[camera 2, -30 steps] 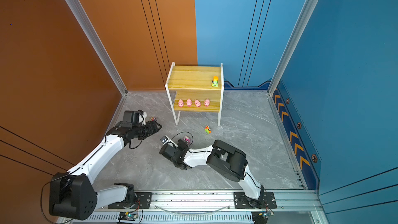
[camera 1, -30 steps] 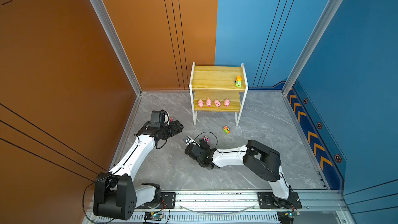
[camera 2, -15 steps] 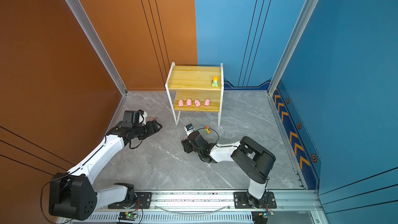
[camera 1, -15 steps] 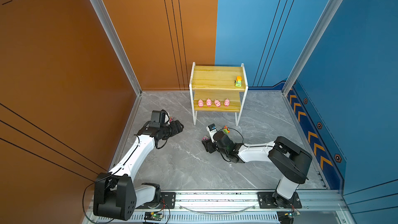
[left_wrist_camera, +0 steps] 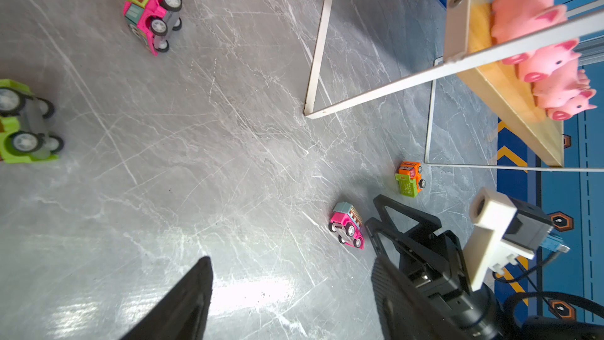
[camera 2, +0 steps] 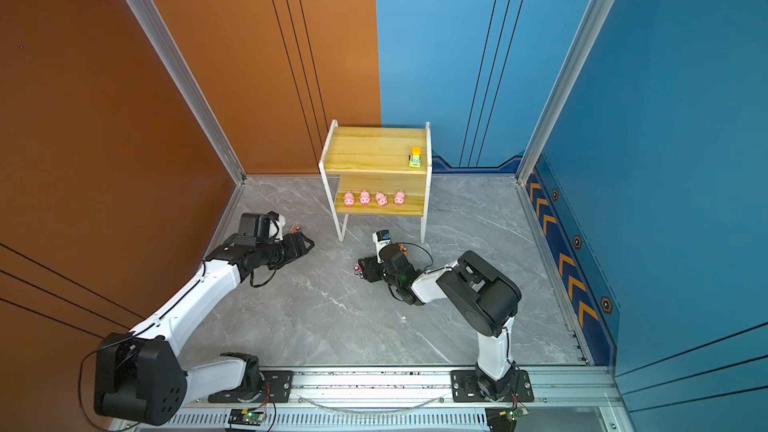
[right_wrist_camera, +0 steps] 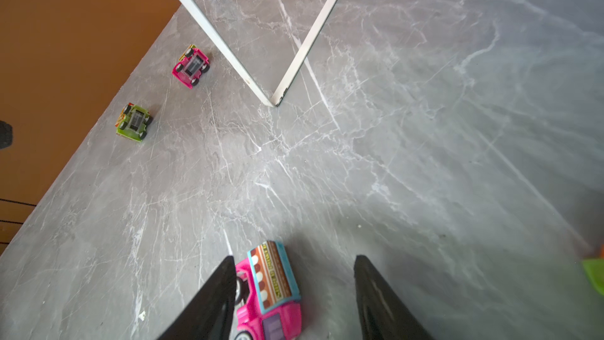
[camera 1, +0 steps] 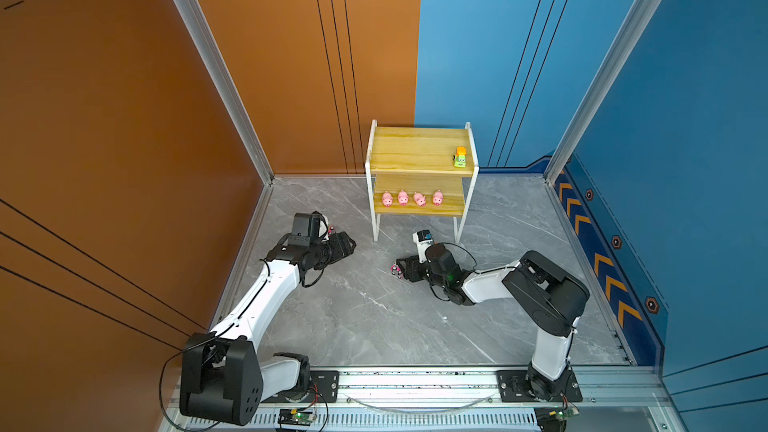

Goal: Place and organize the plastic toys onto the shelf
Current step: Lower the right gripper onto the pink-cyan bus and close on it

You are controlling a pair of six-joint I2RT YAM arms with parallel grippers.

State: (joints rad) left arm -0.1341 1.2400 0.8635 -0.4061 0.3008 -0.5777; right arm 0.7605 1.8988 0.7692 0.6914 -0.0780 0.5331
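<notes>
The pink car (right_wrist_camera: 268, 289) lies on the grey floor (camera 1: 353, 317) in front of the shelf (camera 1: 419, 151), short of its near legs, and it sits between the fingers of my right gripper (right_wrist_camera: 294, 258). In the right wrist view its long axis runs nearly along my fingers, slanting a little toward one of them, so closing would squeeze it across its width. It is off-centre: one finger (right_wrist_camera: 224, 276) touches its wheeled side, while the other stands clear with bare floor between. My jaws are apart, not clamped on it. I judge that closing will push the car sideways until both pads meet it, so it may twist slightly.

My left gripper (camera 1: 349, 243) hangs spread and empty, well apart from this car, near the orange wall (camera 1: 124, 139). A second pink car (left_wrist_camera: 152, 11) and a green car (left_wrist_camera: 23, 122) lie nearer to it. An orange-and-green car (left_wrist_camera: 410, 178) waits near a shelf leg. On the shelf, four pigs (camera 1: 403, 198) line the lower board and one green-and-orange car (camera 1: 460, 157) stands on the top board.
</notes>
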